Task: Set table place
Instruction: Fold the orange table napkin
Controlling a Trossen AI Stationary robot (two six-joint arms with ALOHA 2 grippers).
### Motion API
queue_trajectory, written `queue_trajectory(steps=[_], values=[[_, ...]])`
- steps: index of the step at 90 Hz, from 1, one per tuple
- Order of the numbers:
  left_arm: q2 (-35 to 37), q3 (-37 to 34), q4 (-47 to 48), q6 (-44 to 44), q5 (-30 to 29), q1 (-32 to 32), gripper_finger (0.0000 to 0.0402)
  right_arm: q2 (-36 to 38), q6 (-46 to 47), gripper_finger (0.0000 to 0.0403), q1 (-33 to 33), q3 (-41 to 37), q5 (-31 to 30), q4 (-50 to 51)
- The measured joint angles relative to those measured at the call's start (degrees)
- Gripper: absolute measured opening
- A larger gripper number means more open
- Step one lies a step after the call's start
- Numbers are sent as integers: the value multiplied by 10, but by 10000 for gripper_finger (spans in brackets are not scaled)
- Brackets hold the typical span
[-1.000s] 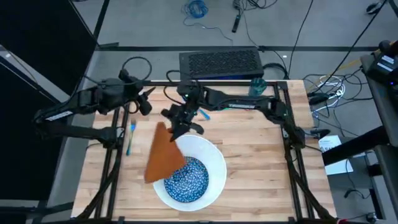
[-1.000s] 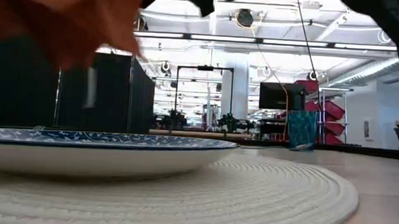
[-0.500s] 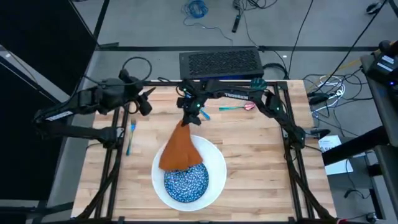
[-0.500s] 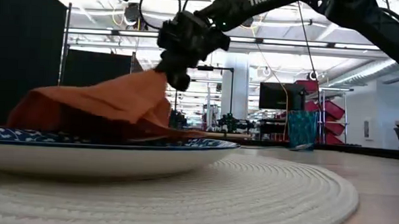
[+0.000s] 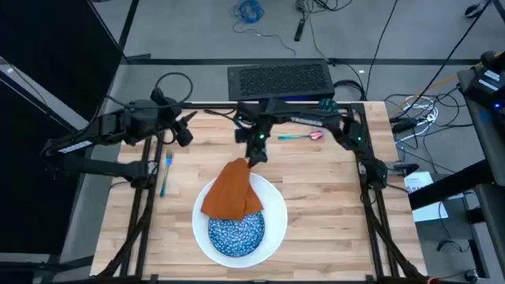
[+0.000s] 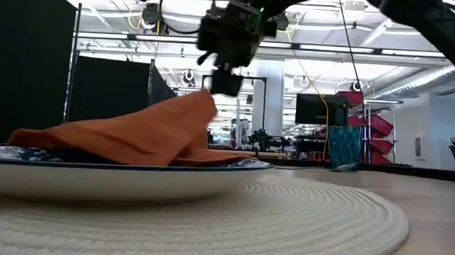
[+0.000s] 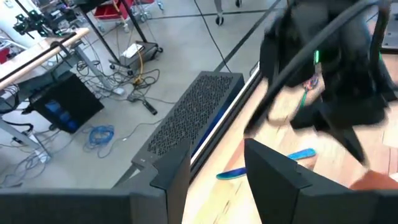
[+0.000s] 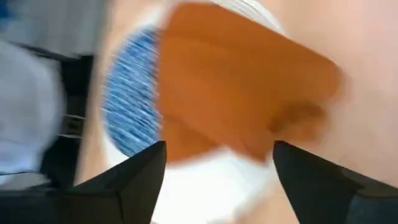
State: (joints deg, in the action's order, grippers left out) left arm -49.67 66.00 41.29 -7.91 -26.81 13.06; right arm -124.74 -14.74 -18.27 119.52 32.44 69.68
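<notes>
The orange napkin [image 5: 233,189] lies draped over the far half of the blue speckled bowl [image 5: 237,230]. Its far end [image 6: 201,103] is bunched up in a peak. The bowl sits on a round white woven mat [image 5: 272,207]. My right gripper [image 5: 254,154] hovers open just above that peak; in its wrist view the napkin [image 8: 242,106] shows beyond the parted fingers. My left gripper [image 5: 184,131] waits open over the table's far left. A blue fork [image 5: 166,173] lies flat on the table at the left.
Teal cutlery with a pink tip [image 5: 300,136] lies near the far edge, and a teal cup [image 5: 327,110] stands at the far right [image 6: 343,158]. A black box [image 5: 280,79] sits beyond the far rail. Bare wood [image 5: 331,205] lies right of the mat.
My right gripper carried the napkin from the bowl's left side toward the table's right and far edge, then let go and rose slightly. The napkin, which hung off to the left of the bowl, now rests draped on the bowl with its far end peaked.
</notes>
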Motion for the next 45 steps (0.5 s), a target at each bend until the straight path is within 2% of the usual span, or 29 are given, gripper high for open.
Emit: queue_trajectory(steps=[16, 20, 24, 33, 45], values=[[0, 0, 2, 22, 2, 0, 134, 40, 0, 289, -20, 0, -120, 94], [-3, -2, 0, 49, 20, 0, 134, 51, -1, 287, -26, 0, -148, 108], [-8, -15, -10, 76, 61, 0, 134, 63, -5, 284, -33, 0, -169, 116], [-30, -73, -12, 112, 176, -1, 134, 101, -15, 280, -55, 0, -173, 105], [-73, -174, -26, 176, 193, -6, 134, 165, -20, 277, -86, 0, -171, 61]])
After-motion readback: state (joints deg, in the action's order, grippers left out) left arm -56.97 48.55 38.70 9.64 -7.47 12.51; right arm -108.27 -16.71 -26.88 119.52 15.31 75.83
